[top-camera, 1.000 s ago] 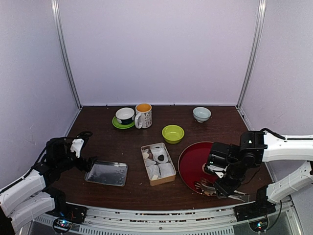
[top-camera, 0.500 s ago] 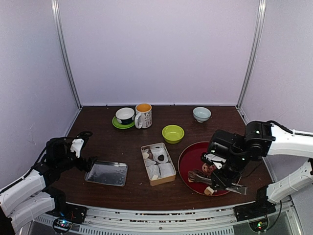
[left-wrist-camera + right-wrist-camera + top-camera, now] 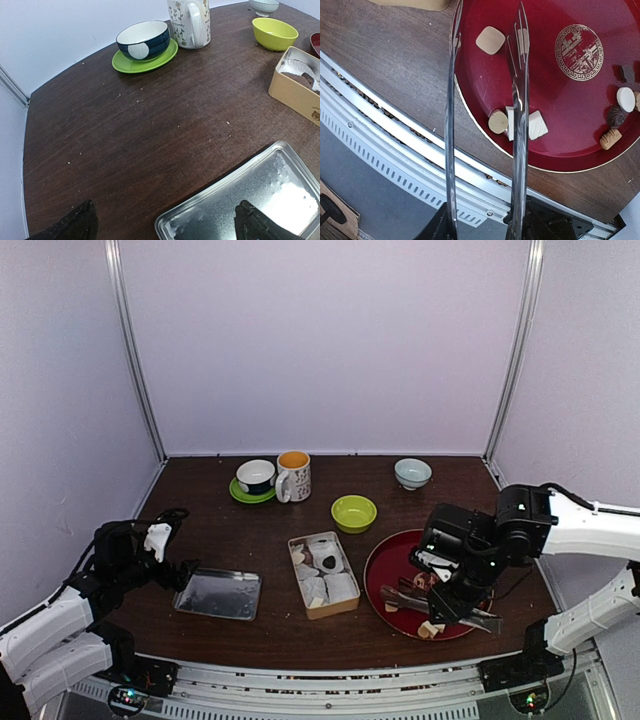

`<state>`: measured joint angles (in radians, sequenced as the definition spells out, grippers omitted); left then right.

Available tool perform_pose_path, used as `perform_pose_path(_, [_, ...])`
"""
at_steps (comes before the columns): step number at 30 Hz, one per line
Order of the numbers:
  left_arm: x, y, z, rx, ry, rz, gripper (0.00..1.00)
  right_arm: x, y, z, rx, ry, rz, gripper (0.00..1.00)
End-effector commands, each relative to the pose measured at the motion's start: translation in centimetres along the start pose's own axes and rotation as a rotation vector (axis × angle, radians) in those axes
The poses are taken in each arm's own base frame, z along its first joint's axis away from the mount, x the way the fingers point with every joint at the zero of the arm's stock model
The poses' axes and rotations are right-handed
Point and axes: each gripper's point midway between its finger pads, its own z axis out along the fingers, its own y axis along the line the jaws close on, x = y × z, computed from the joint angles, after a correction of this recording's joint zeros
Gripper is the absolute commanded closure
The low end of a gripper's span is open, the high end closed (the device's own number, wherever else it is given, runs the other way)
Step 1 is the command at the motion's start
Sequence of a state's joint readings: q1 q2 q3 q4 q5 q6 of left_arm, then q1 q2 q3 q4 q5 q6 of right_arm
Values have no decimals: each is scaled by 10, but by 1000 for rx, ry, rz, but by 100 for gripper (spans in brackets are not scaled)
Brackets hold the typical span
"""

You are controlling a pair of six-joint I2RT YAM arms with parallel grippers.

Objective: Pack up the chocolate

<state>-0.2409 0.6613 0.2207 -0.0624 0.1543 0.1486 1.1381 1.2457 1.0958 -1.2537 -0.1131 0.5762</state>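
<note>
The chocolate lies as small white, tan and dark pieces on the red plate: a tan square, a round one, a white cube, and more at the right rim. My right gripper is shut on the metal tongs, whose arms stand apart over the plate's near-left edge, the tan square between them. From above, the right gripper hovers over the plate. The box holds white paper cups and one dark piece. My left gripper is open over the metal tray's corner.
A lime bowl, a mug, a blue-and-white bowl on a green saucer and a pale bowl stand at the back. The table's metal front rail runs just below the plate.
My right gripper has moved with the tongs from the plate's near edge farther in over the plate. The left arm has not moved.
</note>
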Motion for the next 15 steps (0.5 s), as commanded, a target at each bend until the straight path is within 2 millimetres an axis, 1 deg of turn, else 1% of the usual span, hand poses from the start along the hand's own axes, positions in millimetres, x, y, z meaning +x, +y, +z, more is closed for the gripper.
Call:
perform_pose_path(1, [-12,2,-2,-4,-41,14,2,-2,-6,6,31,-13,11,59])
perform_pose_path(9, [-12,3,-2,-5,-42,15,2,-9,-1,19,12,-16,21,58])
perform_pose_path(11, [-12,2,-2,-4,-42,15,2,-10,-1,22,15,-10,24,56])
perform_pose_path(15, [-12,2,-2,-4,-42,15,2,-8,-4,29,37,11,25,56])
